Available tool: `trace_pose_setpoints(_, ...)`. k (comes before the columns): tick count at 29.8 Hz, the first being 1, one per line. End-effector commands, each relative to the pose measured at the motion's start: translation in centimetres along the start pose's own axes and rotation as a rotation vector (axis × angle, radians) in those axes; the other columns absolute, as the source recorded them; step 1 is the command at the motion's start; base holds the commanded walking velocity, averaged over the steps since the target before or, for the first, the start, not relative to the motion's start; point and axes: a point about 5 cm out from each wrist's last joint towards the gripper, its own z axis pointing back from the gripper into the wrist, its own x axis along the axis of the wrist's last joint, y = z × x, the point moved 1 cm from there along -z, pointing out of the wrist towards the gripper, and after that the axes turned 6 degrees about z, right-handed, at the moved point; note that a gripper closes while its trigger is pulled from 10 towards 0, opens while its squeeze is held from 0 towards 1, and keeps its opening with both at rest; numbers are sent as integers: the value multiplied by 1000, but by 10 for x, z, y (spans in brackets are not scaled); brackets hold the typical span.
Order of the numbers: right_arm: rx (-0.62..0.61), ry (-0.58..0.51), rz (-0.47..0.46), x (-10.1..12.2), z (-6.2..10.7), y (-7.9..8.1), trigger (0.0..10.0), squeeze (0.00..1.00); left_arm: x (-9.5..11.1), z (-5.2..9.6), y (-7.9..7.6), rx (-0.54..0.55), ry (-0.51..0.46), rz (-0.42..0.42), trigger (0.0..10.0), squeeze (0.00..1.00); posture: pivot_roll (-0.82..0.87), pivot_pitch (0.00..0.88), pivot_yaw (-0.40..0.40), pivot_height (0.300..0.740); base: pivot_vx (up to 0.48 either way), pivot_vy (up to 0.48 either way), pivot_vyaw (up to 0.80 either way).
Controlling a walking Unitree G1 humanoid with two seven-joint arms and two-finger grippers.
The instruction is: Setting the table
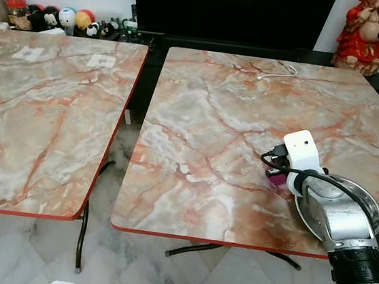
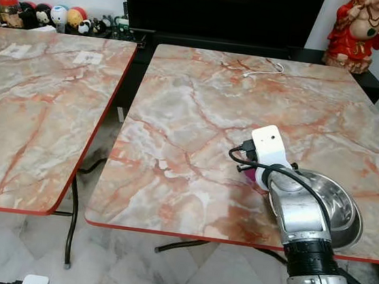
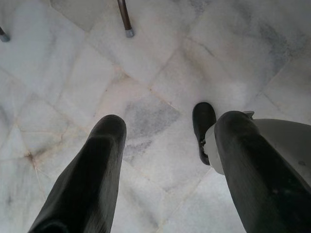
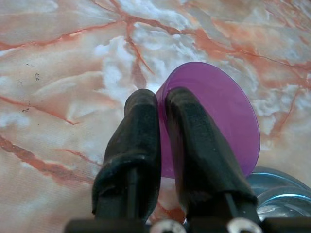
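Observation:
A translucent purple cup (image 4: pixel 223 111) is held low over the right marble table (image 1: pixel 213 117), near the middle of its front half. My right gripper (image 4: pixel 163 104) is shut on the cup's rim, one finger inside and one outside. A sliver of the cup (image 1: pixel 278 178) shows under the white wrist housing. A shiny steel bowl (image 1: pixel 367 203) sits on the table right beside the cup, partly behind my right forearm. My left gripper (image 3: pixel 172 121) hangs open over the pale marble floor with nothing between its fingers.
A second marble table (image 1: pixel 42 111) stands to the left across a narrow gap. A white cable (image 1: pixel 273 73) lies at the right table's far edge. Behind are a dark TV cabinet (image 1: pixel 232 10), a red statue (image 1: pixel 370 32) and small toys (image 1: pixel 53 17).

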Motion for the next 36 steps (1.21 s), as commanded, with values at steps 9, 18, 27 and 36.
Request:
trace_pose_setpoints(9,-18,-18,13,4,0,-3,10000,0,-7,2,5,10,31,0,10000,0,-88,23,-11,740,0,0,0)
trace_pose_setpoints(18,-22,-8,40,1,-1,-3,10000,0,-7,1,5,9,30,1,10000,0,-88,23,-11,740,0,0,0)
trace_pose_setpoints(27,-23,-2,48,-1,-2,-3,10000,0,-7,1,4,7,31,1,10000,0,-86,22,-13,740,0,0,0)
trace_pose_setpoints(36,-16,-10,54,1,-3,-2,10000,522,-7,1,3,6,34,1,10000,0,-85,21,-15,740,0,0,0)
